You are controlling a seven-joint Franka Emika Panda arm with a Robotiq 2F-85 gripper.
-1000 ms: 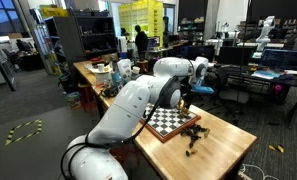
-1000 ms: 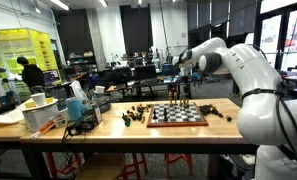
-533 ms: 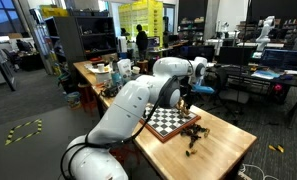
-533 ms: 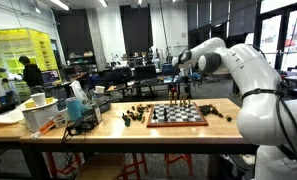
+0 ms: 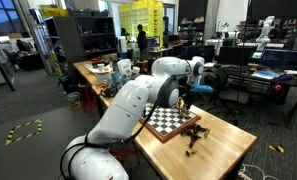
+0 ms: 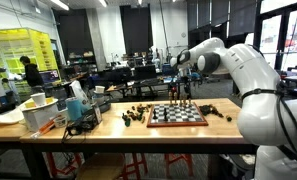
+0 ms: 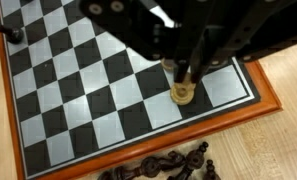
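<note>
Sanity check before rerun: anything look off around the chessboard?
Yes. Dark pieces lie toppled on the table beside the board, not on squares; in an exterior view, heaps lie off both ends. The board is almost bare. The pincer is shut on a light piece near its edge.

One chessboard (image 7: 58,110), some pale chess pieces (image 7: 183,94), two clusters of dark pieces (image 6: 136,117).

**Bright Open-Plan Lab**

A long wooden bench (image 5: 226,150) stands on a grey floor (image 5: 33,95) marked with a yellow-and-black hazard patch (image 5: 25,130). Far behind stand dark shelving (image 5: 83,35) and desks with monitors (image 5: 278,72). Tall windows (image 6: 284,35) brighten the right, and strip lights (image 6: 60,5) hang overhead.
</note>
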